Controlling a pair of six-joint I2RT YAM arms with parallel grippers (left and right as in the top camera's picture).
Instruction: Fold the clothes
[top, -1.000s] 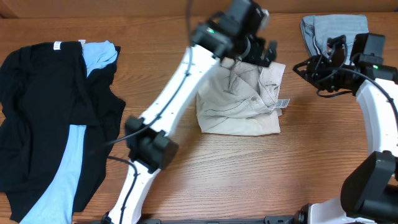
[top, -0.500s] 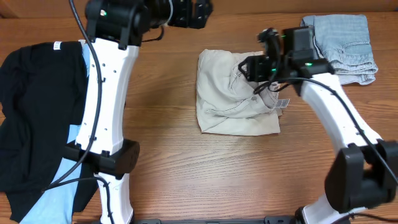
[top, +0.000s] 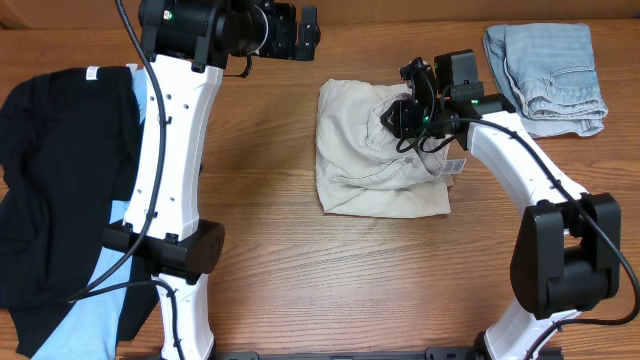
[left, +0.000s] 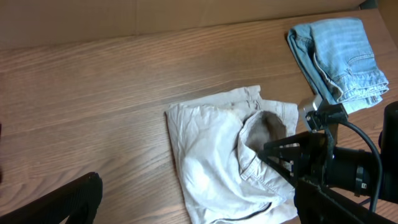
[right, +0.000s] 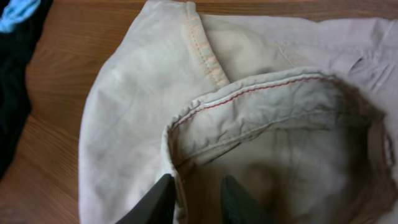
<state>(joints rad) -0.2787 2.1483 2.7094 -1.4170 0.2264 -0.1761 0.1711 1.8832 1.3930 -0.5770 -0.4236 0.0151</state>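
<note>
Our left gripper (top: 305, 30), spread wide, has swung off to the far edge of the table (top: 270, 250). Our right gripper (right: 196, 199) is straddling the waistband (right: 249, 87) of the rumpled beige khaki shorts (top: 365, 175) nearer that edge (pinched or not, we cannot tell), so we are wanting a deeper bite before lifting.

Both arms have white link shells, black joint housings and green status lights. Left arm (top: 170, 150): black cable looped along its length. Right arm (top: 520, 160): black cable down the links. Right claw (right: 198, 190): dark, smooth, tapered fingers.
</note>
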